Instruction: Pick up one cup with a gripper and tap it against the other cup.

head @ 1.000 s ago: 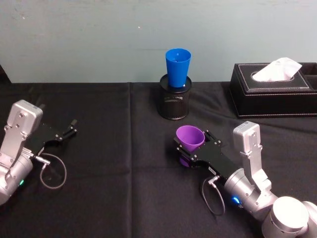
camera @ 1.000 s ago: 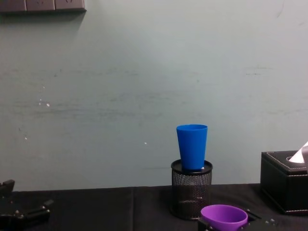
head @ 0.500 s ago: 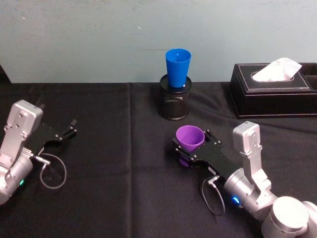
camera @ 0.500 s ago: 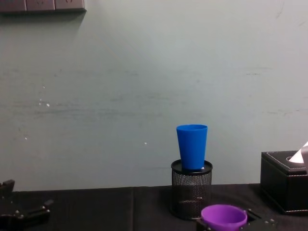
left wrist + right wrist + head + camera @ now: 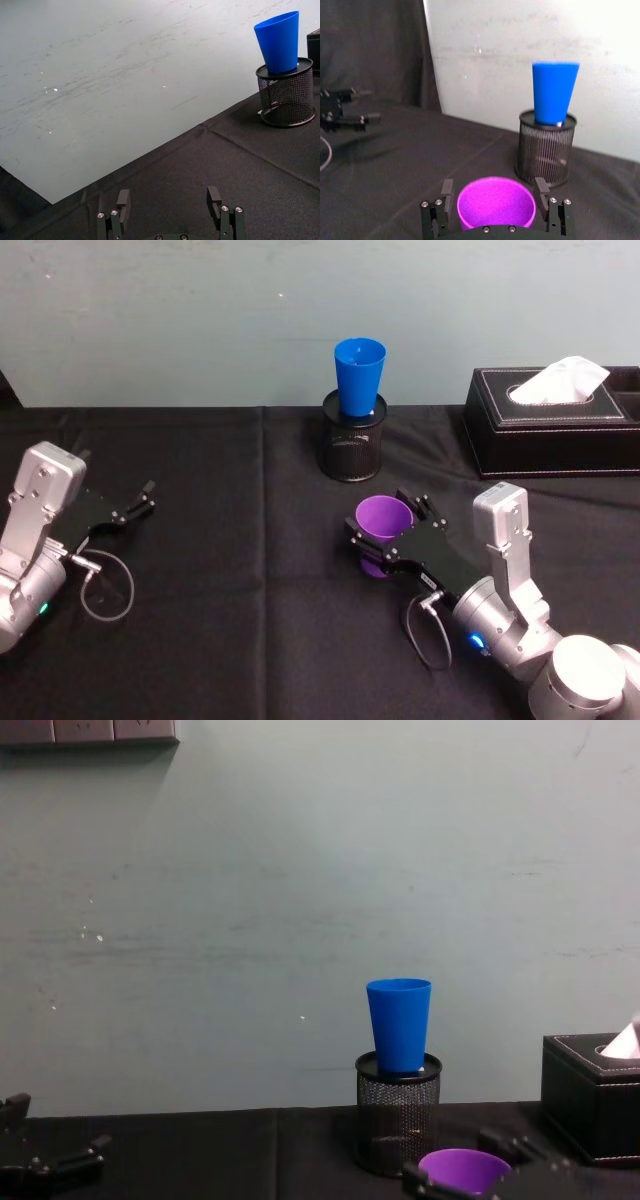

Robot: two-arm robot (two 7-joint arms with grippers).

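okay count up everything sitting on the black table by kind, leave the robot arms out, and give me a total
Cups: 2, a purple plastic tumbler between the right gripper fingers and a bright blue plastic tumbler
Pen holders: 1, black mesh pen holder under the blue one
Tissue boxes: 1, black tissue box
Total: 4

Soft, even light falls from overhead; the pale wall (image 5: 250, 920) reads bright, while the black table (image 5: 250, 570) soaks up shadows. The right wrist view blows out at its upper right. In the chest view, the right pincer (image 5: 470, 1175) smears with blur.
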